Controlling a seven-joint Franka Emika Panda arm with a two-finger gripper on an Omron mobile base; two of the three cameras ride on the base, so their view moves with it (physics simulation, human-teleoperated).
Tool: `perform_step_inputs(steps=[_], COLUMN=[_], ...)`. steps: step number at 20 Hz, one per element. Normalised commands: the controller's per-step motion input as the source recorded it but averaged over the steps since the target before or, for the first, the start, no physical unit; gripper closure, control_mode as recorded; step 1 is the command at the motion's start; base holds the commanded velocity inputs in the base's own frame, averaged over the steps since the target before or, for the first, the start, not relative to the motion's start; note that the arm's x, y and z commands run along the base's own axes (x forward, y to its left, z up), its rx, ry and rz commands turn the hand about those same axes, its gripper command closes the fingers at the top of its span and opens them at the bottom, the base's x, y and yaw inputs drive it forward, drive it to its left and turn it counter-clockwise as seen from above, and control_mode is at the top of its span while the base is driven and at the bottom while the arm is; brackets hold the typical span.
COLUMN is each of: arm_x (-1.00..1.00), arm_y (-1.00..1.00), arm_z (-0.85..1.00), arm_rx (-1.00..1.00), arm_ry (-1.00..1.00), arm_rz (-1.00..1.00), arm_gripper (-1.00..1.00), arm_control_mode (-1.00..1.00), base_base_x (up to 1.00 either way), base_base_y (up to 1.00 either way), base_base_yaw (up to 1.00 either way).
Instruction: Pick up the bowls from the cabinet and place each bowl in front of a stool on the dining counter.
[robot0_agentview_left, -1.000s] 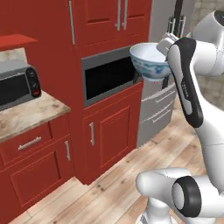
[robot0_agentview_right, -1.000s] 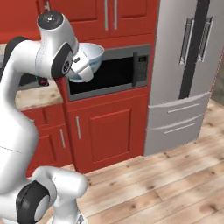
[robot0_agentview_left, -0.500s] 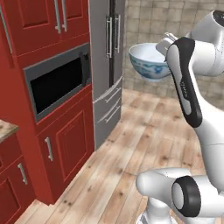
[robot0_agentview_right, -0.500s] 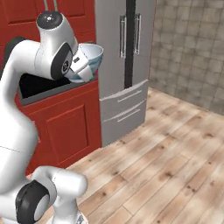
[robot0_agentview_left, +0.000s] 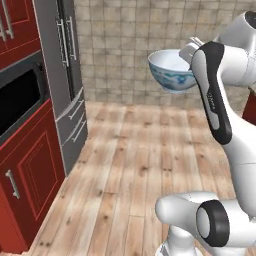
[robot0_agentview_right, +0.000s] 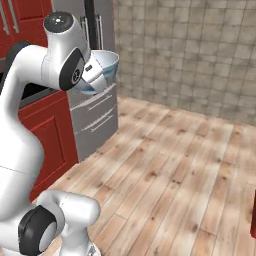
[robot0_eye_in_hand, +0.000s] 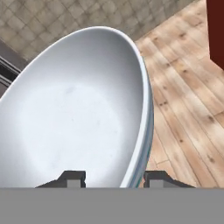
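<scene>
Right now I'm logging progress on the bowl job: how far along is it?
Done: the white-and-blue bowl is out of the cabinet, gripped by its rim in the claw and held high over the wood floor, beside the fridge. In hand: carrying it. Left: setting it down in front of a stool, then fetching and placing the second bowl.

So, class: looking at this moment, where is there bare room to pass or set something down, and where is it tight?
The wood floor lies bare between the grey fridge and the tiled wall. It is tight up at the gripper, whose fingers straddle the white bowl rim.
</scene>
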Motion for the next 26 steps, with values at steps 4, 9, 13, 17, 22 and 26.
perform_step_inputs(steps=[4,9,13,17,22,26], arm_x=[0.0,0.0,0.0,0.0,0.0,0.0], arm_y=[0.0,0.0,0.0,0.0,0.0,0.0], arm_z=[0.0,0.0,0.0,0.0,0.0,0.0], arm_rx=[0.0,0.0,0.0,0.0,0.0,0.0], arm_ry=[0.0,0.0,0.0,0.0,0.0,0.0], arm_rz=[0.0,0.0,0.0,0.0,0.0,0.0], arm_gripper=[1.0,1.0,1.0,1.0,1.0,1.0], arm_control_mode=[1.0,1.0,1.0,1.0,1.0,1.0], base_base_x=[-0.71,-0.47,0.29,0.97,1.0,1.0], base_base_y=[-0.11,-0.05,0.13,0.21,0.49,0.66], base_base_yaw=[-0.51,-0.48,-0.38,-0.31,-0.32,-0.3])
